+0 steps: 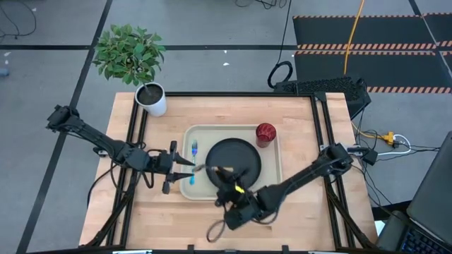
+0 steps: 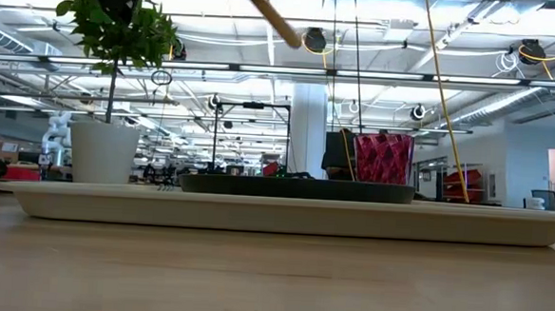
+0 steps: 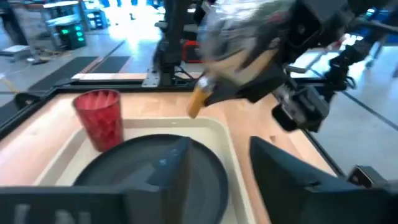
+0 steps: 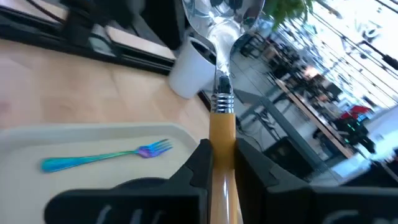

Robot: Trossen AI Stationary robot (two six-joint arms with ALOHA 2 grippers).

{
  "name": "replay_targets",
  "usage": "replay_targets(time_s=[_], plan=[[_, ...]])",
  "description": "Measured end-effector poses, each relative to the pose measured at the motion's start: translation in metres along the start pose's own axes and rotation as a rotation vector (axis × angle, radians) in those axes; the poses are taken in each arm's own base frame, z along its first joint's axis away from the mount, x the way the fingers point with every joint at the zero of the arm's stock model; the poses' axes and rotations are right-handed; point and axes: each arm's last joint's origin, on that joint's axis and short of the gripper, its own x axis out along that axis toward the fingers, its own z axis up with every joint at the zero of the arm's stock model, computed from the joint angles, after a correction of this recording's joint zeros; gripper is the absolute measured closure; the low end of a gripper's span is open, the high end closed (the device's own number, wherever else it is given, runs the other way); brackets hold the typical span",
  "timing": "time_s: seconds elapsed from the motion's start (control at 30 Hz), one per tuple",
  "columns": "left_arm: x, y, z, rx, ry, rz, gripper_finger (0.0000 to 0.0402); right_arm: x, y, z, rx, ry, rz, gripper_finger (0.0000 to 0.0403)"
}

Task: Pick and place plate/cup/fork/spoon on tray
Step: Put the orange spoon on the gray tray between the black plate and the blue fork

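The beige tray [image 1: 272, 185] lies mid-table. On it are the black plate [image 1: 234, 156], the red cup [image 1: 265, 132] at its far right corner, and the blue-handled fork [image 1: 193, 166] along its left side, which also shows in the right wrist view [image 4: 102, 157]. My right gripper [image 1: 227, 176] is shut on the orange-handled spoon [image 4: 222, 124], held high above the plate's near left part. My left gripper [image 1: 186, 166] is open and empty over the tray's left edge, above the fork. My right gripper pinches the spoon's orange handle [image 4: 222, 163] between its two fingers [image 4: 198, 169], which lie on either side of it. The spoon runs on ahead of the fingers, its shiny bowl [image 4: 221, 15] toward the table's left. It is lifted clear, high above the tray [image 2: 275, 20].
A white pot with a green plant [image 1: 151, 99] stands at the table's far left corner. Black rails run along the table's left and right sides. Bare wood shows in front of the tray [image 1: 183, 219].
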Motion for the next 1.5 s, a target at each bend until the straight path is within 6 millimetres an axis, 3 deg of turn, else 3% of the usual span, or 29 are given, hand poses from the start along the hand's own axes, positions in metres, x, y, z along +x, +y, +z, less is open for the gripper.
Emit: replay_targets(time_s=[0.17,0.3,0.47,0.73,0.83,0.9,1.1,1.37,1.5], plan=[[0.007,0.002,-0.005,0.014,0.018,0.069,0.0152,0.023,-0.009,0.003,0.024,0.018,-0.044,0.0378],[0.011,0.004,0.002,0.008,-0.059,0.131,0.0113,0.032,-0.011,0.002,0.007,0.026,-0.060,0.0378],[0.014,0.010,0.012,0.005,-0.167,0.211,0.0097,0.041,-0.014,0.002,-0.024,0.036,-0.075,0.0378],[0.021,0.017,0.012,-0.005,-0.190,0.256,0.0097,0.054,-0.017,0.005,-0.036,0.038,-0.004,0.0378],[0.022,0.021,0.012,0.015,-0.184,0.278,0.0122,0.056,-0.018,0.004,-0.050,0.043,0.004,0.0378],[0.022,0.023,0.011,0.031,-0.172,0.293,0.0162,0.057,-0.018,0.005,-0.062,0.042,0.002,0.0378],[0.023,0.026,0.005,0.142,-0.094,0.308,0.0371,0.057,-0.018,0.005,-0.082,0.042,0.001,0.0392],[0.022,0.033,-0.005,0.198,0.034,0.309,0.0379,0.059,-0.020,0.004,-0.161,0.045,-0.001,0.0387],[0.019,0.042,0.008,0.145,0.127,0.236,0.0380,0.057,-0.023,0.006,-0.219,0.043,-0.003,0.0386]])
